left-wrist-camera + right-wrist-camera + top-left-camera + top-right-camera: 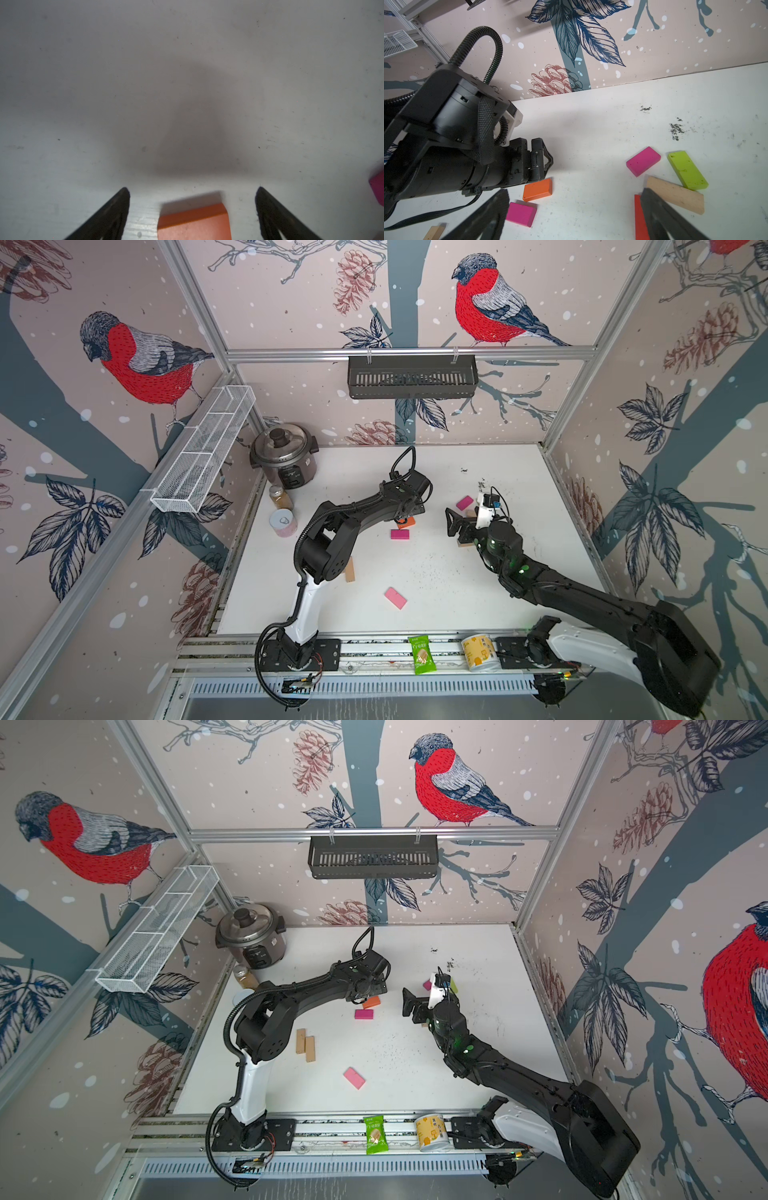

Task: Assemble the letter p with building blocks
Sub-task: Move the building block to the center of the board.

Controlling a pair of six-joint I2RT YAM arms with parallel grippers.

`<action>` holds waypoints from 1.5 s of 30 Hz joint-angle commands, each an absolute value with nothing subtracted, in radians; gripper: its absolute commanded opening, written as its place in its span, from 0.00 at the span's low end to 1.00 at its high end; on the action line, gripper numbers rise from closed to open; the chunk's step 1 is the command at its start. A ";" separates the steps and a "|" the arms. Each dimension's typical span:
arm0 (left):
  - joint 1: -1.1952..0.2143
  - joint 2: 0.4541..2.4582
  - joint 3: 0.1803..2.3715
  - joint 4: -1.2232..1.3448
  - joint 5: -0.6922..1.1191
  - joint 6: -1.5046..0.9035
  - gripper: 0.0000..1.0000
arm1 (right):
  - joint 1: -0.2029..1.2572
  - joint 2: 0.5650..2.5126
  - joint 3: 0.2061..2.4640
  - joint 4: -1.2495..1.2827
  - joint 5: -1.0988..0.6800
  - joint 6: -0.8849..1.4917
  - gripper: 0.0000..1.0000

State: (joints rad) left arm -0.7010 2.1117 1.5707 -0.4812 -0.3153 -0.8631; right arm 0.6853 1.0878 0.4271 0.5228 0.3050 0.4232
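The left gripper (192, 188) hangs low over the middle of the white table (457, 597). Its jaws are spread wide on either side of the orange block (194, 224), which lies flat on the table between them with a clear gap to each finger, so nothing is pinched. A magenta block (400, 534) lies just beside that block, on the side toward the front edge; whether the two touch cannot be told. The right gripper (574, 192) is held above the table toward the right edge, its jaws likewise spread and empty. A loose cluster sits by it: a second magenta block (643, 161), a lime green block (687, 170), a plain wood bar (675, 194) just beside the lime one, and a red block (640, 220) partly hidden behind a finger. A light pink block (395, 598) lies alone nearer the front edge, and two wood bars (310, 1049) lie side by side toward the left edge, near the left arm's elbow
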 commanded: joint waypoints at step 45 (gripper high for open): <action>-0.768 2.137 1.562 -0.588 -0.443 -0.929 0.62 | 0.684 1.094 0.446 0.500 0.344 0.427 1.00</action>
State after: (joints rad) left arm -0.7776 2.1559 1.5524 -0.5587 -0.4049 -0.9634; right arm 0.6838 1.0927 0.4393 0.4946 0.3332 0.4232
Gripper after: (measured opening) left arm 0.635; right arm 0.997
